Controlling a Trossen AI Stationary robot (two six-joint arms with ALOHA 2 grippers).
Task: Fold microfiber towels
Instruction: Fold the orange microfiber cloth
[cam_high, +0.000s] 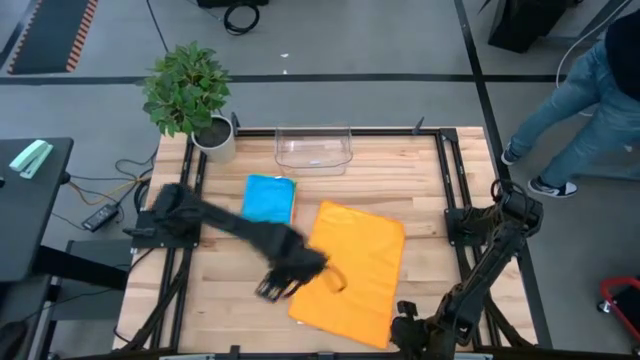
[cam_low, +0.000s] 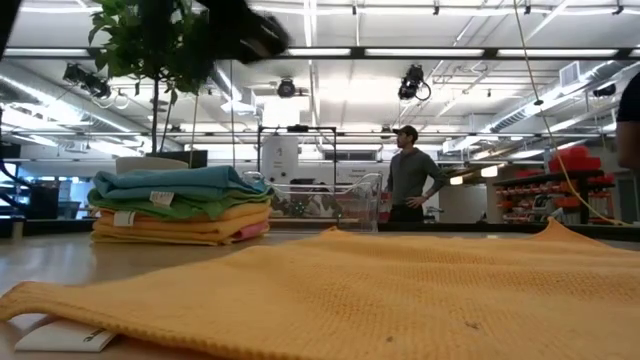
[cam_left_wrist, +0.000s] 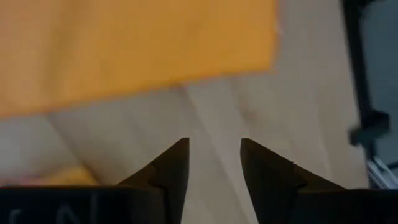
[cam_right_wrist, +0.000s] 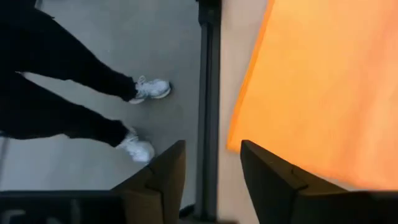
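- Wooden table (cam_high: 230, 300) with dark rails along its sides carries everything.
- Orange towel (cam_high: 352, 270), the largest cloth, lies spread out flat and slightly askew in the middle of the table toward the near edge; in the low view its waffled weave (cam_low: 380, 290) fills the foreground, with a white tag at one corner.
- Left arm reaches in from the table's left side; the left gripper (cam_high: 272, 288) hangs over bare wood just beside the orange towel's left edge, jaws spread with nothing between them, as the left wrist view shows (cam_left_wrist: 213, 168).
- Right gripper (cam_high: 408, 325) sits at the near edge of the table, right of the middle, by the orange towel's near corner; its jaws stand apart and empty (cam_right_wrist: 211, 168), the towel's edge and the floor beyond the rail ahead of them.
- Stack of folded towels (cam_high: 269, 198) rests behind the orange towel, near the left back of the table, blue on top; the low view shows green, orange, yellow and pink layers under it (cam_low: 178, 205).
- Clear plastic bin (cam_high: 313, 148) stands at the back edge, well apart from the grippers.
- Potted plant (cam_high: 190, 95) stands at the back left corner.
- Person (cam_high: 580, 95) in jeans stands on the floor off the right side.
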